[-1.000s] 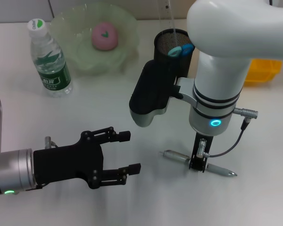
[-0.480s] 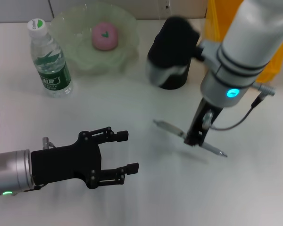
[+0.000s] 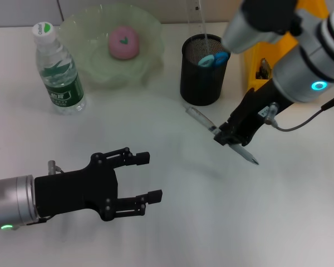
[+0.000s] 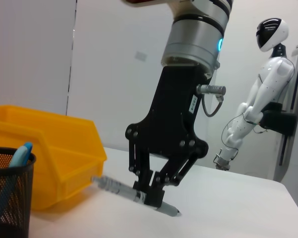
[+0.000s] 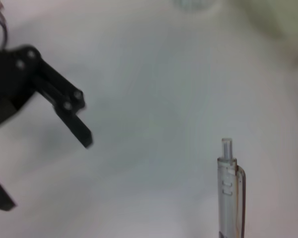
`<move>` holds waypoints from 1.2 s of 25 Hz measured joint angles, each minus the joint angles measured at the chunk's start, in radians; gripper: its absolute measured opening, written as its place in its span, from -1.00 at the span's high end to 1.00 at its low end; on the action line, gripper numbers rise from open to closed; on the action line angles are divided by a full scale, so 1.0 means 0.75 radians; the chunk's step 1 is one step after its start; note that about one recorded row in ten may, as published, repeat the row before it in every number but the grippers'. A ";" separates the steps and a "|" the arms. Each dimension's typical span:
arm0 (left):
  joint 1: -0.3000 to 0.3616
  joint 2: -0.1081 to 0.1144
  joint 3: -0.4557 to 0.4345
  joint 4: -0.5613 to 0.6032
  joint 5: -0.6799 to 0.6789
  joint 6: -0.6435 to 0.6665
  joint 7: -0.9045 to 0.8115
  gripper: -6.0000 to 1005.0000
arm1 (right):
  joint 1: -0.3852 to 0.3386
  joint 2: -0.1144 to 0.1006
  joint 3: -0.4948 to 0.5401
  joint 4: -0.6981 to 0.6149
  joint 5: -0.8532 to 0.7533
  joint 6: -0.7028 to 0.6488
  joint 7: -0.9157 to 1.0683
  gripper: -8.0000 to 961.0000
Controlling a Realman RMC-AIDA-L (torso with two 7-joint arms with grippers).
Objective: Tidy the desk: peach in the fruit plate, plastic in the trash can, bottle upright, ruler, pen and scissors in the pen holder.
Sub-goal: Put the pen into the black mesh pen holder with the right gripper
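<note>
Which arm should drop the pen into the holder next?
The right. The right gripper is shut on the pen, lifted off the desk beside the pen holder. The left gripper hangs open and empty, farther away.

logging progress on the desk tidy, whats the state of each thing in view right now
Clear plastic pen: gripped, lifted, tilted.
Right hand: shut on the pen.
Left hand: open, empty.
Pink peach: in the pale green glass fruit plate.
Green-labelled plastic water bottle: upright, capped.
Black mesh pen holder: upright, holding blue-handled scissors and a clear ruler.
</note>
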State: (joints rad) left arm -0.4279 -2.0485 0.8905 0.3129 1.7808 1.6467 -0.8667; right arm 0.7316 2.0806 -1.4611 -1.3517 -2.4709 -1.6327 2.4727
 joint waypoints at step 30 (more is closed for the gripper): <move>-0.014 -0.020 -0.040 0.012 -0.037 0.029 0.015 -0.56 | -0.286 -0.002 0.797 0.855 1.087 0.124 -1.539 0.72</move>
State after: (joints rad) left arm -0.4381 -2.0632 0.8605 0.3221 1.7532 1.6688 -0.8557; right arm 0.5172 2.0788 -0.8634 -0.7107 -1.6557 -1.5393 1.3183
